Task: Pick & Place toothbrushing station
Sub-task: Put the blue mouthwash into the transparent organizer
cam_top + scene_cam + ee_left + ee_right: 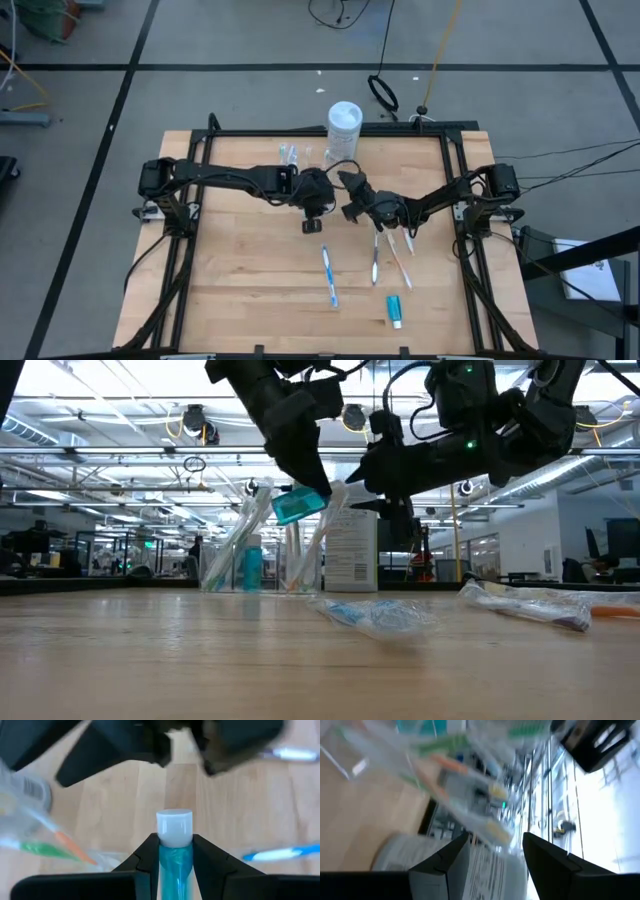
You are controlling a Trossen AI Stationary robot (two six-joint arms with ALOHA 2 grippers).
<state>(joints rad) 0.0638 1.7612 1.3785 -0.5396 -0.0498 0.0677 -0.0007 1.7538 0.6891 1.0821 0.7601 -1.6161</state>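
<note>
Toothbrushing station, the small see-through clear plastic holder with upright compartments (290,154), sits at the far side of the wooden desk (250,290), just beside the white cylindrical lidded tub (344,126), with a few brushes already leaning in it in the low view. Left gripper (175,851) hangs above the middle of the desk, clamped on a teal tube with a white cap (174,845), cap poking out past the fingers. Right gripper (495,851) is close by on the other side, fingers spread with nothing between them, and its camera looks toward the holder and the tub. On the desk nearer the front lie a blue toothbrush in clear wrap (329,276), three more wrapped brushes (390,256) and a second teal tube (394,310). My guess is the holder's super light and stiff but slick, so it'd tip or skate if nudged. I'd pinch a wall at the rim or a divider, gently, and keep it upright so the brushes don't spill.
</note>
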